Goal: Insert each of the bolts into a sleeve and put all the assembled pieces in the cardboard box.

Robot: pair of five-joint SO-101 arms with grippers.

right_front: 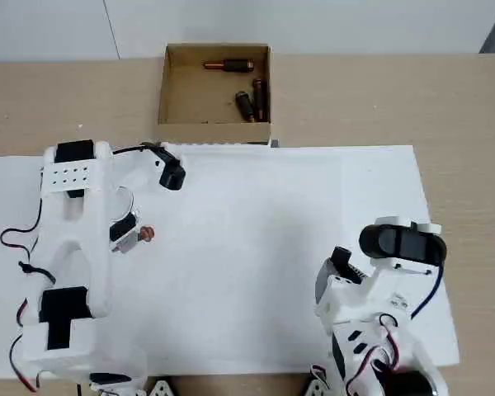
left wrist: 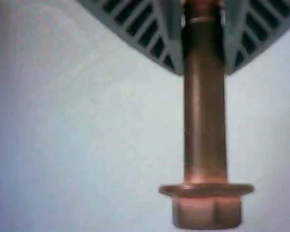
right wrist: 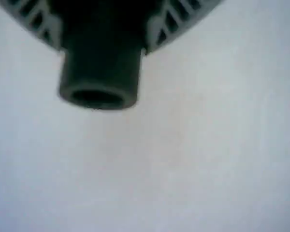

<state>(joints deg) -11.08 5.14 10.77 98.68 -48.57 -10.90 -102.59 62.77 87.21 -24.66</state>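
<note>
Our left gripper (left wrist: 203, 29) has its jaws clamped on a smooth copper-coloured metal bolt (left wrist: 204, 121) with a flanged hex head. Our right gripper (right wrist: 104, 29) clamps a black hollow sleeve (right wrist: 99, 77).

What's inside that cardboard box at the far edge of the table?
The cardboard box holds three bolt-and-sleeve pieces: one near its far wall, two close together by a side wall. The near wall may hide a strip of floor.

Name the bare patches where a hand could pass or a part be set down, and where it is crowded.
Free: middle of the white sheet, between the left gripper holding the bolt and the right gripper holding the sleeve; left half of the cardboard box; the table right of it. Crowded: the box's right side, where three assembled pieces lie.
</note>
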